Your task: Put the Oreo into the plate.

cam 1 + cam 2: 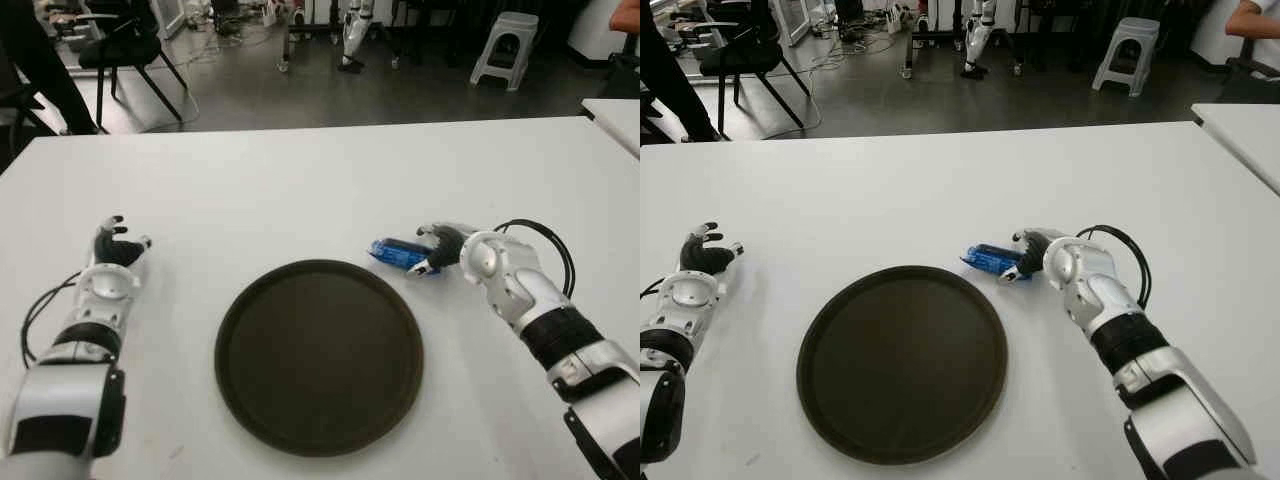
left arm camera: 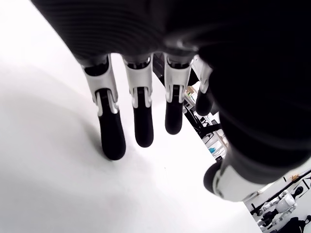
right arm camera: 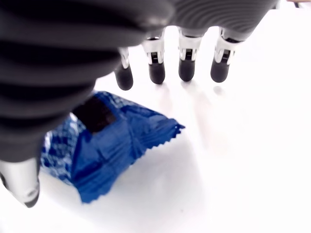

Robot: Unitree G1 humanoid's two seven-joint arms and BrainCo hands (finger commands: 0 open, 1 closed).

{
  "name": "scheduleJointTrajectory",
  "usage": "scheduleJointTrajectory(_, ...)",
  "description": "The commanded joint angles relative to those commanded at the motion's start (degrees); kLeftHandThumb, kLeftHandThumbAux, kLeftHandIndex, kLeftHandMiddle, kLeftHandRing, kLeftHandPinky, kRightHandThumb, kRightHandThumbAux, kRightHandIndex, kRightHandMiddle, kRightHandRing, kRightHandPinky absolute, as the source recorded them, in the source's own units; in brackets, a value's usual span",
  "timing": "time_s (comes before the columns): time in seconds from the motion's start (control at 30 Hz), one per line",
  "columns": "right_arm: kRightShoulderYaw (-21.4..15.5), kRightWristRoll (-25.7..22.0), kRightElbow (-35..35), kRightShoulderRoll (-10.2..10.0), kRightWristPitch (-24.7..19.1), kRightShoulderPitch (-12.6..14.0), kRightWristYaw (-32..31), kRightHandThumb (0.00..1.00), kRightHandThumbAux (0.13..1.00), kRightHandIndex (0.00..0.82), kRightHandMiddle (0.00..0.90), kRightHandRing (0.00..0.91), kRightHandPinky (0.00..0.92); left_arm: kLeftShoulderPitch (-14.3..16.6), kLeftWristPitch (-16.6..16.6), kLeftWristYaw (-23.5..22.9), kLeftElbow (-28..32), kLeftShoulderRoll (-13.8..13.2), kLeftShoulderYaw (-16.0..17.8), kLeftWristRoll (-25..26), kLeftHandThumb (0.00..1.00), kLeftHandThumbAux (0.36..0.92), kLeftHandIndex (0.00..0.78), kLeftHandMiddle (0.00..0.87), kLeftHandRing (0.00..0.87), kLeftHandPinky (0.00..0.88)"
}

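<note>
The Oreo is a blue packet (image 1: 393, 253) lying flat on the white table, just off the upper right rim of the round dark plate (image 1: 318, 355). My right hand (image 1: 434, 252) is right beside the packet on its right side. In the right wrist view the packet (image 3: 109, 143) lies below the palm, the fingers (image 3: 187, 68) reach out straight past it and the thumb stands at its near end; nothing closes on it. My left hand (image 1: 116, 245) shows to the left of the plate, fingers (image 2: 111, 138) relaxed and holding nothing.
A black cable (image 1: 545, 240) loops at my right wrist. Beyond the table's far edge are a black chair (image 1: 125, 50) and a grey stool (image 1: 505, 45) on the floor. A second white table (image 1: 615, 115) stands at the far right.
</note>
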State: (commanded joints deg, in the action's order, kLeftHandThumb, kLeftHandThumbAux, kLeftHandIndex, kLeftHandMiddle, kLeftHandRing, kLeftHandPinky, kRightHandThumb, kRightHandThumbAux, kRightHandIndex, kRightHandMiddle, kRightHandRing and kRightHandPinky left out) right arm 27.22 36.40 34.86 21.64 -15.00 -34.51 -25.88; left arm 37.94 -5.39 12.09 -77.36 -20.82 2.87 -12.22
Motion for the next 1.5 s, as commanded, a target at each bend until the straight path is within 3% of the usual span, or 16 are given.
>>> scheduleJointTrajectory(0.53,1.40,0.75,0.22,0.68,6.11,-1.88,-0.57,0.000,0.583,0.000,0.007,0.023,0.014,0.07,-0.06,0.18,-0.02,0.11,-0.32,-0.67,0.280,0.735,0.080,0.189,0.210,0.205)
scheduleJointTrajectory(1.0,2.82,2.45,-1.26,0.53,6.51,-2.18,-0.22,0.000,0.576,0.000,0.000,0.007,0.018,0.21,0.53,0.35,-0.13,0.12,-0.69,-1.04,0.220,0.727,0.065,0.170,0.191,0.191)
scheduleJointTrajectory(1.4,3.13,2.64,-2.20,-1.17,3.82,-2.21,-1.21,0.000,0.582,0.000,0.001,0.013,0.020,0.19,0.38,0.27,-0.14,0.21,-0.23,-0.58,0.240,0.729,0.069,0.180,0.200,0.203)
scheduleJointTrajectory(1.5,4.07,3.15,2.47,-3.56,4.59,-3.32,1.78,0.000,0.577,0.000,0.000,0.010,0.024,0.17,0.34,0.22,-0.16,0.14,-0.27,-0.67,0.245,0.732,0.067,0.174,0.195,0.190)
